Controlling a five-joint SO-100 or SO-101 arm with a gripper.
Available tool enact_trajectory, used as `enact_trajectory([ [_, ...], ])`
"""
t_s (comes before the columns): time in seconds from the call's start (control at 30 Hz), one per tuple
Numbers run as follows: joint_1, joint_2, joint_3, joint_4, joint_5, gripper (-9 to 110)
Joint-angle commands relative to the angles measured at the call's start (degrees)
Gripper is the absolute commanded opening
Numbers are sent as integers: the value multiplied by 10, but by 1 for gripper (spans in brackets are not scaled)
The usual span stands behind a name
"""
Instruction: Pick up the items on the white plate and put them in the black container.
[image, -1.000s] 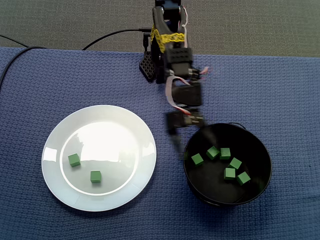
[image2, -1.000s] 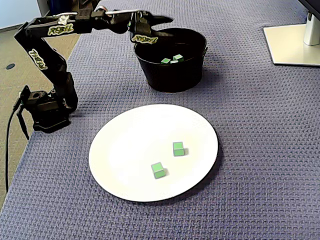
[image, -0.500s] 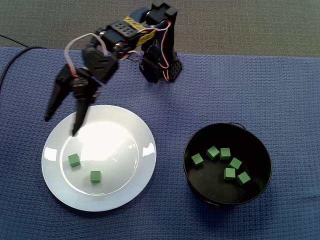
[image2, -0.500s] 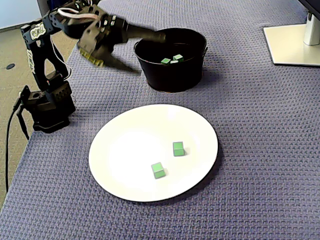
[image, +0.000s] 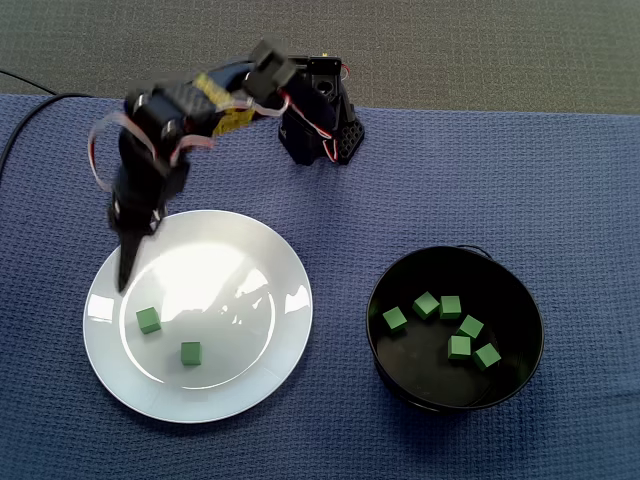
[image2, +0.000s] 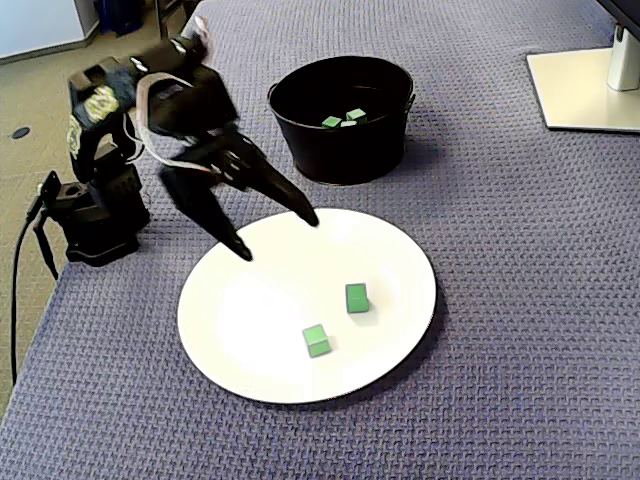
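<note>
Nearer green cube (image2: 317, 340) and second green cube (image2: 357, 297) sit on the white plate (image2: 250, 330), camera side of its middle in this fixed view and apart from each other. The pincer (image2: 279, 238) hangs over the plate's far-left part, fingers spread wide, empty, tips angled down. Both cubes lie camera-side of the tips, neither between them. You should take one cube per trip: centre over it, square the fingers to its flat faces, drop straight, then close before lifting. The glossy plate will likely let a nudged cube skid. The black container (image2: 340, 150) stands on the bench (image2: 520, 300) beyond the plate, clear of its rim, with more green cubes (image2: 345, 118) inside.
</note>
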Motion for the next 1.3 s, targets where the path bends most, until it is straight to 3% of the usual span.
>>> enact_trajectory([
  [0.0,-49,-87,-95,68,20,33],
  [0.2,-75,-169,-117,39,4,32],
  [0.6,-47,-226,-162,11,-163,32],
  [1.27,18,-272,-195,-43,-239,32],
])
